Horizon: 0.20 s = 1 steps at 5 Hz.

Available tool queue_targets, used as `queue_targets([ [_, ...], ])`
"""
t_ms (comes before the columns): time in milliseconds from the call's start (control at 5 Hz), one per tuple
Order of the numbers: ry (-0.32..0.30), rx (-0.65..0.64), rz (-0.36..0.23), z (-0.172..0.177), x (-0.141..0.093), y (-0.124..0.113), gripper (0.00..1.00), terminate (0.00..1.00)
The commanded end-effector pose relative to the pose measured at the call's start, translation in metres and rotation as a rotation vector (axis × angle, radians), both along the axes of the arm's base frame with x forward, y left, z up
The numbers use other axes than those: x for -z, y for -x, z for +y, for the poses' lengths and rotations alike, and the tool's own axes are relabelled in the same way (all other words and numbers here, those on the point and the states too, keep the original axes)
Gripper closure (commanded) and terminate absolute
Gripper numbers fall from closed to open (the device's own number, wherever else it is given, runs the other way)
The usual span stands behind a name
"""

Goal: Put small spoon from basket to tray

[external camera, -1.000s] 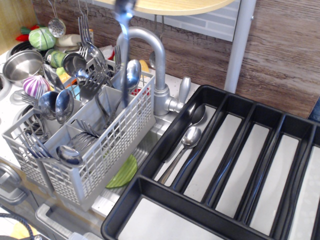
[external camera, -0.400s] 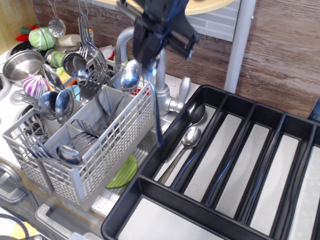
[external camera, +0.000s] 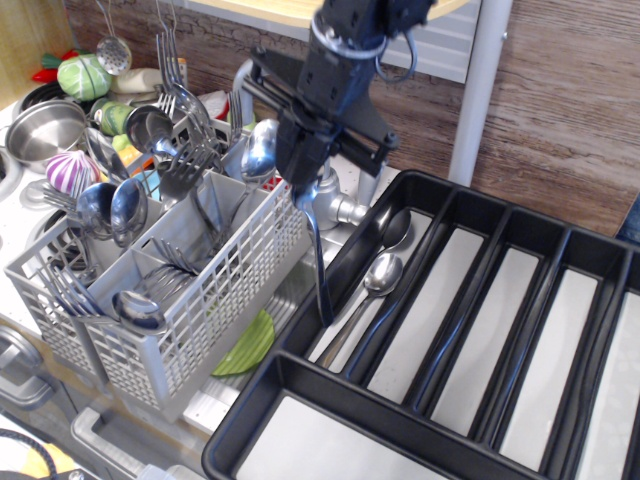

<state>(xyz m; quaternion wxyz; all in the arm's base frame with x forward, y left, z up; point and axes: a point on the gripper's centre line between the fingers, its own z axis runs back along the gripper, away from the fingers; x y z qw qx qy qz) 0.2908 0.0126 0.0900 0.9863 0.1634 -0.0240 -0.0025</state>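
My black gripper [external camera: 306, 183] hangs between the basket and the tray, shut on the bowl end of the small steel spoon [external camera: 318, 262]. The spoon's thin handle points straight down, and its tip is just over the tray's left rim. The light grey lattice basket [external camera: 215, 290] stands at the left, full of upright spoons and forks. The large black tray [external camera: 520, 240] lies at the right. Two spoons [external camera: 383, 272] lie in its leftmost long compartment.
A silver faucet [external camera: 340, 205] stands behind the gripper, partly hidden by it. A steel pot [external camera: 45, 125] and toy vegetables [external camera: 82, 75] sit at the far left. A green plate [external camera: 245, 345] lies under the basket. A grey post [external camera: 482, 90] rises behind the tray.
The gripper has come down into view and moved right from above the basket, carrying the small spoon, whose tip now hangs at the tray's left edge.
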Motion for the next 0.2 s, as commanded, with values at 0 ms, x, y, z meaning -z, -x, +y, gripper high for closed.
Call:
queue_targets([
  [0,-0.006,-0.009,-0.011,0.0064,0.0154,-0.0071,1.0,1.0],
])
